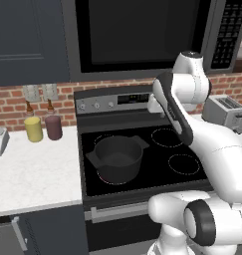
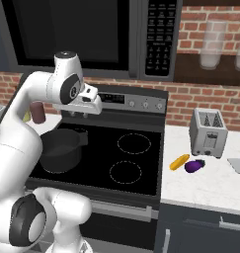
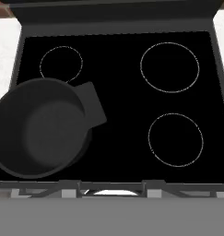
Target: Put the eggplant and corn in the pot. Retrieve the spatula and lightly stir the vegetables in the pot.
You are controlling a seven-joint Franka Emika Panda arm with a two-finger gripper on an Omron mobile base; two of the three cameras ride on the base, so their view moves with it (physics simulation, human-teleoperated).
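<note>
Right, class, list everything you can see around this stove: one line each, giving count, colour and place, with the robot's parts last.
pot: one, dark grey, empty, front-left burner of the stove.
eggplant: one, dark purple, right counter, in front of the toaster.
corn: one, yellow-orange, just left of the eggplant.
toaster: one, silver, right counter.
stove: one, black glass top, four burner rings.
microwave: one, black, above the stove.
jars: two, yellow and maroon, left counter by the brick wall.
arm: one, white, raised over the stove.
gripper: one; fingers too unclear to judge.

White arm folded high, wrist bent forward, claw (image 2: 85, 114) pointing straight down, grip state unclear.
</note>
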